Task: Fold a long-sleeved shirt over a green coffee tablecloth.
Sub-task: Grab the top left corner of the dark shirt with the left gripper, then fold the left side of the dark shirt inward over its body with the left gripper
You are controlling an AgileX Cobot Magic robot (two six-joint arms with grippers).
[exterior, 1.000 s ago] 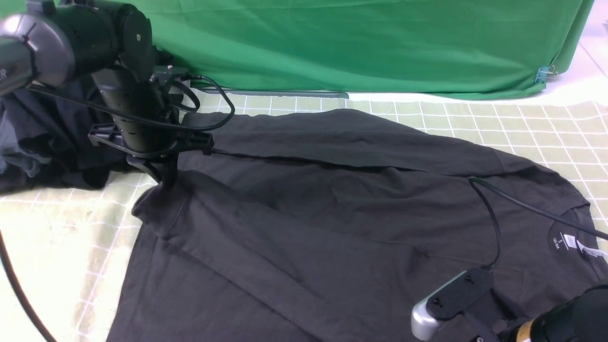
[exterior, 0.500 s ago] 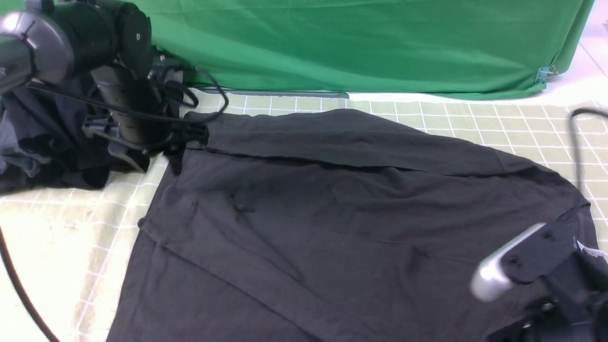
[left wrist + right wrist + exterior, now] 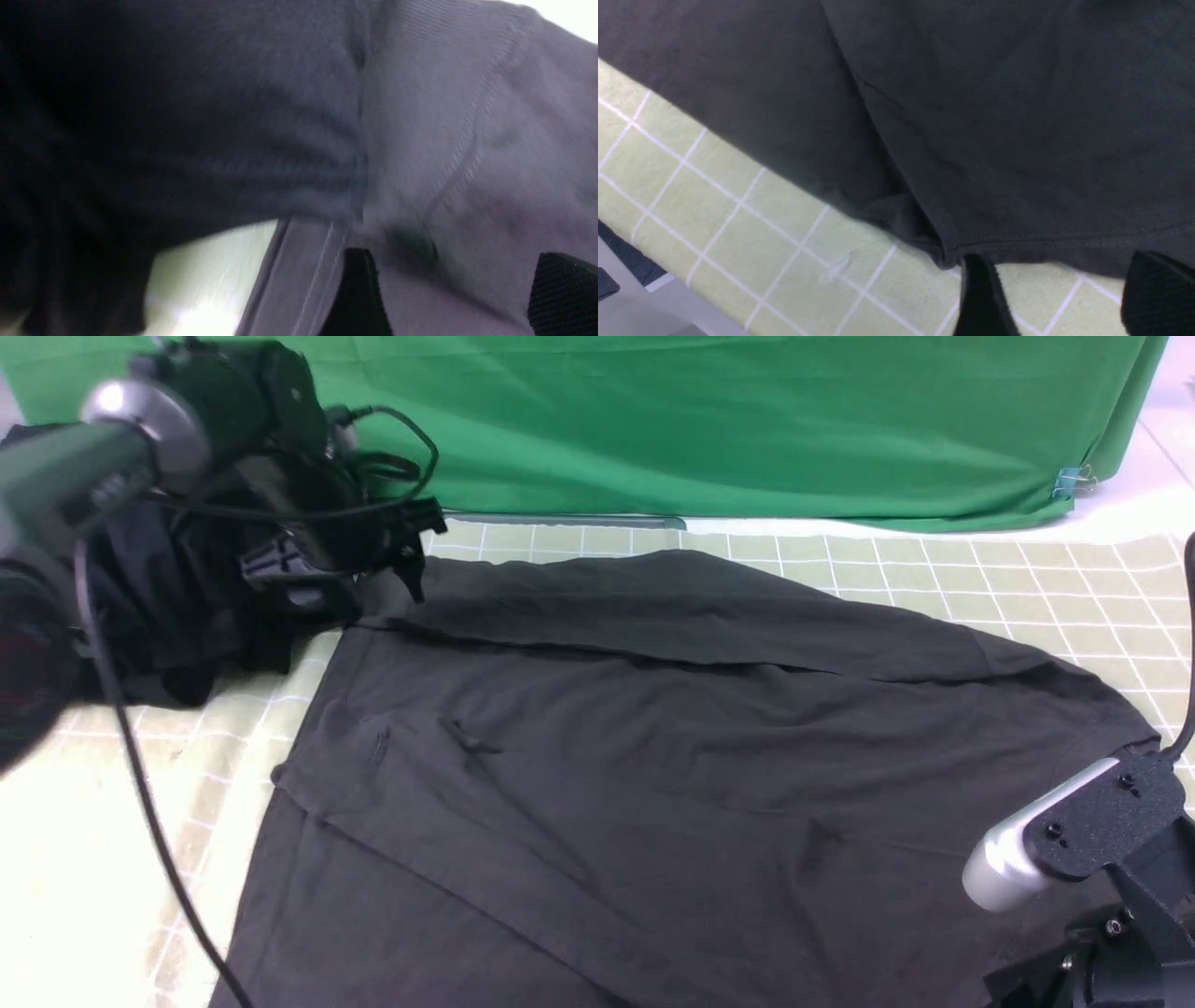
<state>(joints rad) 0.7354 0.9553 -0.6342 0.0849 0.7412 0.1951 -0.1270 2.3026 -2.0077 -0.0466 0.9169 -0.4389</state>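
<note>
The charcoal long-sleeved shirt (image 3: 653,728) lies spread flat on the pale green coffee tablecloth (image 3: 1027,588), with its far part folded over along a long crease. My left gripper (image 3: 406,560) hangs open, holding nothing, above the shirt's far left corner. In the left wrist view the left gripper (image 3: 460,291) stands over stitched grey shirt cloth (image 3: 467,140). My right gripper (image 3: 1064,298) is open over bare tablecloth (image 3: 738,210), just short of the shirt's hem (image 3: 1064,240). In the front view the right wrist (image 3: 1083,831) shows, at the near right over the neck area.
A blacker heap of clothing (image 3: 168,616) lies at the far left, beside and under my left arm. A plain bright green cloth (image 3: 700,420) hangs along the back, pinned with a clip (image 3: 1074,481). The left arm's cable (image 3: 149,803) trails over the near left tablecloth.
My left gripper opened, let go of the shirt's left corner and moved back to the far left; the corner dropped flat. My right arm rose and its gripper opened a little.
</note>
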